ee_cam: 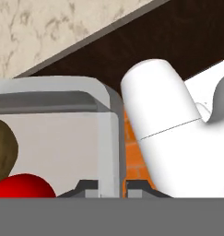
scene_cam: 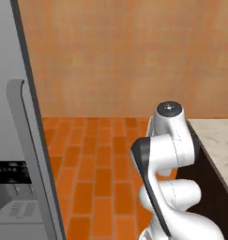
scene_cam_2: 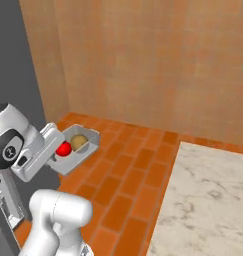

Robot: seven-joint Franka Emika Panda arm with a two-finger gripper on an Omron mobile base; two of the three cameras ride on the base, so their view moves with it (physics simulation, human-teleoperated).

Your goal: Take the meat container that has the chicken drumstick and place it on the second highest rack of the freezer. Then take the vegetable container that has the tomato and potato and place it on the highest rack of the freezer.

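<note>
My gripper is shut on the near wall of the vegetable container, a white-grey tray; the wall stands between the two fingertips. Inside the tray lie the red tomato and the tan potato. From the right base view the container hangs level above the floor with the tomato and the potato in it, and the gripper holds its left side. The freezer rises at the left, with its bar handle and black dispenser panel. The meat container and chicken drumstick are out of view.
A marble counter on a dark cabinet stands to the right of the arm, also seen as the counter. Orange tiled floor runs between freezer and counter up to a tan wall.
</note>
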